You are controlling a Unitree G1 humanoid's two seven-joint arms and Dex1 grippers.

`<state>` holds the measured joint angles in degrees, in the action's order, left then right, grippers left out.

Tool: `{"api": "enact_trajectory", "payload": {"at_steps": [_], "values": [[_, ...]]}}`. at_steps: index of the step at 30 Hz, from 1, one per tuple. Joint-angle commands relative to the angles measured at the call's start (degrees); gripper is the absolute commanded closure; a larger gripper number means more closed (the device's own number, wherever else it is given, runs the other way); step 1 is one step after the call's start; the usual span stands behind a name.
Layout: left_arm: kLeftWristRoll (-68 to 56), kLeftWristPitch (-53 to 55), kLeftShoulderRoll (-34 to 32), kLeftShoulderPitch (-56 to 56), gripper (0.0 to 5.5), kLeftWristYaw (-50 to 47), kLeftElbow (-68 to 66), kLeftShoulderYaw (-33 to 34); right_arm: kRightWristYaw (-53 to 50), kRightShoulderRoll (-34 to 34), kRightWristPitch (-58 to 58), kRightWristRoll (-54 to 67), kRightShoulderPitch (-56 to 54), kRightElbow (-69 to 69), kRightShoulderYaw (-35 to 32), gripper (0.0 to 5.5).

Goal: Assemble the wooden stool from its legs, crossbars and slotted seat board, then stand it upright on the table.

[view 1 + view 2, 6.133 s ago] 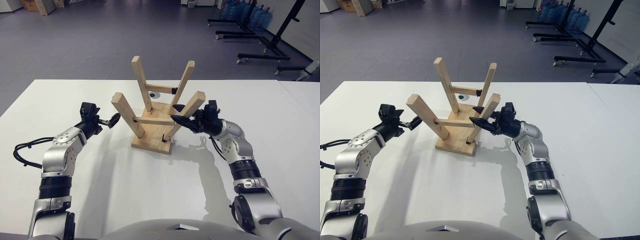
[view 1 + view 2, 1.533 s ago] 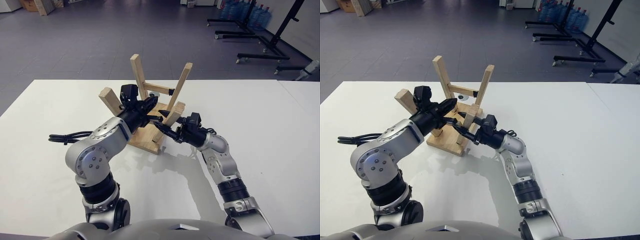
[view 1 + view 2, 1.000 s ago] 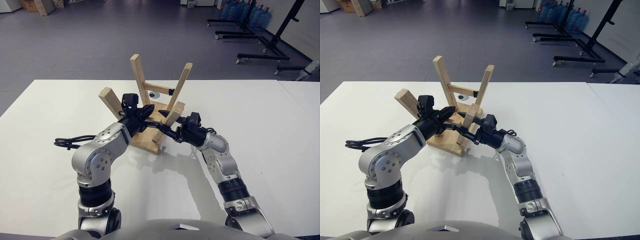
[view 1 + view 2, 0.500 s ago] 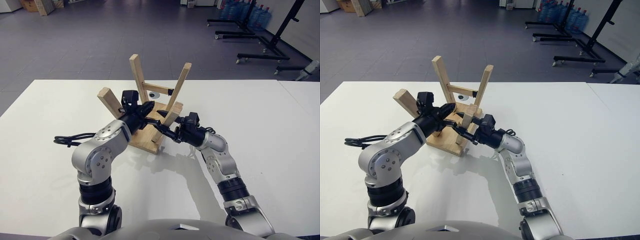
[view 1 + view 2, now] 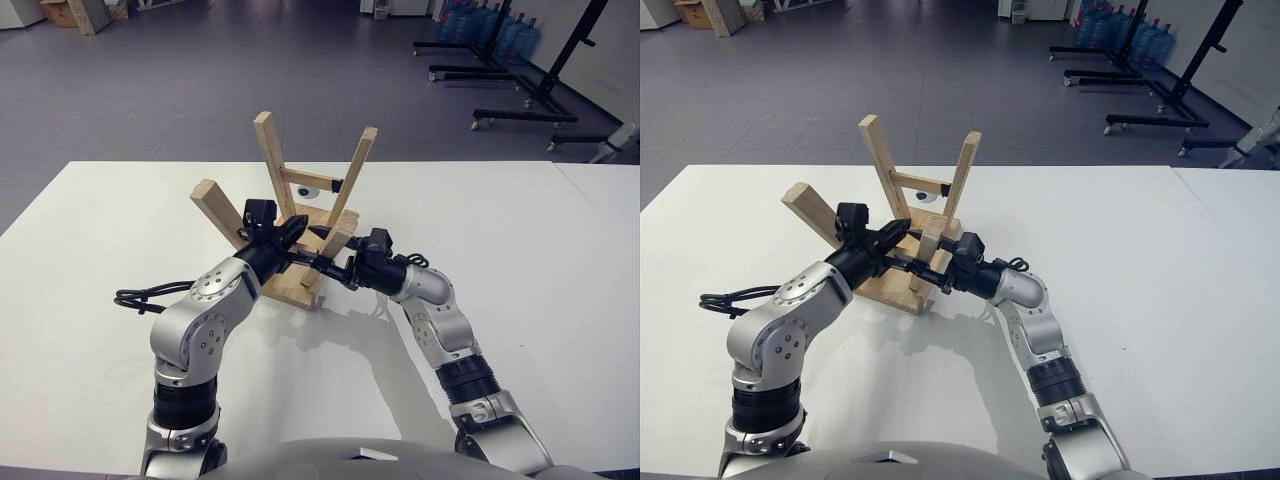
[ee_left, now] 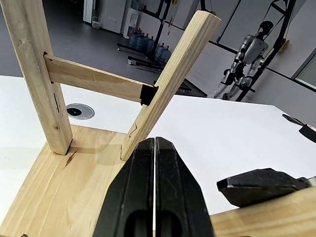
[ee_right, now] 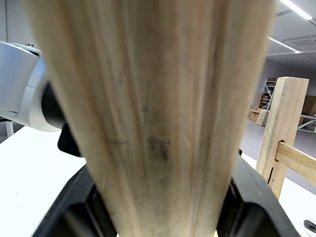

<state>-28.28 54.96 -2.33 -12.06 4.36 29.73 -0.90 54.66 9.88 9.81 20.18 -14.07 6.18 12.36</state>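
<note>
On the white table (image 5: 520,300), toward its far middle, the wooden stool (image 5: 312,183) rests upside down on its seat board (image 6: 59,177), legs pointing up, probably so that the joints are reachable from above; it looks assembled in outline but is not yet stood upright. The right gripper (image 5: 338,268) is clamped around the near right leg (image 7: 153,123), a finger on each side of the wood, most likely to brace the frame. The left gripper (image 6: 154,148) sits between the two near legs with its fingers pressed flat together and nothing between them, apparently placed to push a part home rather than to grasp. The near left leg (image 5: 218,208) splays out to the left, tilted more than the others, which suggests its joint is not fully seated; the two far legs (image 6: 29,74) lean less and are tied by a crossbar (image 6: 94,78) whose right end is wrapped in black tape where it meets its leg. The wood is pale, square-cut and bare, with visible grain and small knots; it is likely light and stiff, and the legs offer flat faces for gripping.
</note>
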Motion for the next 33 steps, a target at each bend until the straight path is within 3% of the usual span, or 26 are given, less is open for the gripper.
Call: {"api": "enact_trajectory", "payload": {"at_steps": [1,10,33], "values": [[-0.1,4.3,-1.2,-1.8,5.46,-1.8,-1.4,2.8,0.1,0.8,-2.1,-1.2,-0.9,-0.6,0.9,3.44],[-3.7,10.0,-4.2,-10.7,5.46,-2.1,0.0,10.8,0.0,2.2,-5.6,-1.1,-1.0,-1.2,1.7,3.44],[-3.8,9.4,-5.7,-8.3,5.46,-1.9,0.8,8.6,-2.8,2.3,-12.2,-1.3,-3.6,-6.6,2.9,3.44]]}}
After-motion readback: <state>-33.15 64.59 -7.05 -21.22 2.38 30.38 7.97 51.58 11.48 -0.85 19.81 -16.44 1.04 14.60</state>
